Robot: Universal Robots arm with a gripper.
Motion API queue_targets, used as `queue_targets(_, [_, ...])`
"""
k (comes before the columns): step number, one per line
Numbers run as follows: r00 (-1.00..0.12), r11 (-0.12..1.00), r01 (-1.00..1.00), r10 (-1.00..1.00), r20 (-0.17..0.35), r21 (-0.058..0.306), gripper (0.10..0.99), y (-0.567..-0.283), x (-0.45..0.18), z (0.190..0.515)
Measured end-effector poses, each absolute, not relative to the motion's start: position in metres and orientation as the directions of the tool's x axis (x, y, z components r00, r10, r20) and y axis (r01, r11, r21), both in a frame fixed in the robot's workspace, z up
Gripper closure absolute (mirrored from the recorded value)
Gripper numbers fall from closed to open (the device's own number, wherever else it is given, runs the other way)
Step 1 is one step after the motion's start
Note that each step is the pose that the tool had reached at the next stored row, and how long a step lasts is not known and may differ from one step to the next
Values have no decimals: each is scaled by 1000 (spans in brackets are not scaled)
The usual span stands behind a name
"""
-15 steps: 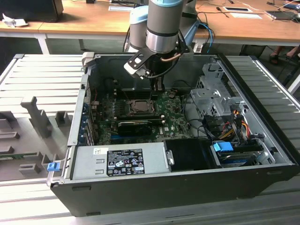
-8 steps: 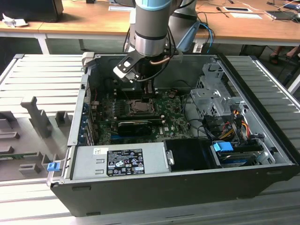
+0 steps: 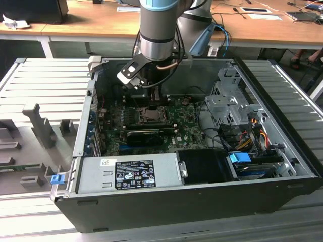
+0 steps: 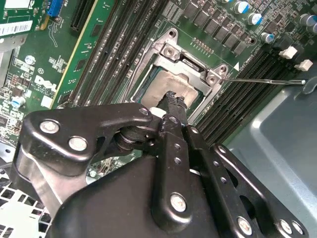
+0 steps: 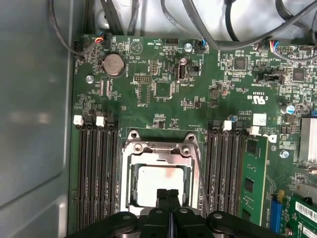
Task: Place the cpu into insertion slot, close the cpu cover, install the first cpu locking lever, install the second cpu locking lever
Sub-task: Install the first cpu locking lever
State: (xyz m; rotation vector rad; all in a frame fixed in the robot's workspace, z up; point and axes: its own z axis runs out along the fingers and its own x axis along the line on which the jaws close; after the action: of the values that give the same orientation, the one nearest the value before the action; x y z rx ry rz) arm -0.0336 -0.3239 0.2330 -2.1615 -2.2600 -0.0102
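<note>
The cpu has a silver-grey top, framed by a silver-grey cover. The board is green, its long slots black. The gripper is black. The arm is silver with a pale blue cap.

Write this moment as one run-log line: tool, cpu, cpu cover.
tool: shut, tips over cpu | cpu: seated, top exposed | cpu cover: down, framing cpu

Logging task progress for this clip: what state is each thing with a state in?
cpu: seated flat.
cpu cover: lowered over the cpu.
locking lever: swung out, apparently unlatched.
gripper: shut, tips over the cpu.
computer case: side open.
</note>
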Motion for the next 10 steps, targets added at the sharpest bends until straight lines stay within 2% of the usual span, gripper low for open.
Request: queue_targets(10, [-44,45,999,999,15,-5,980,-324,-35,254])
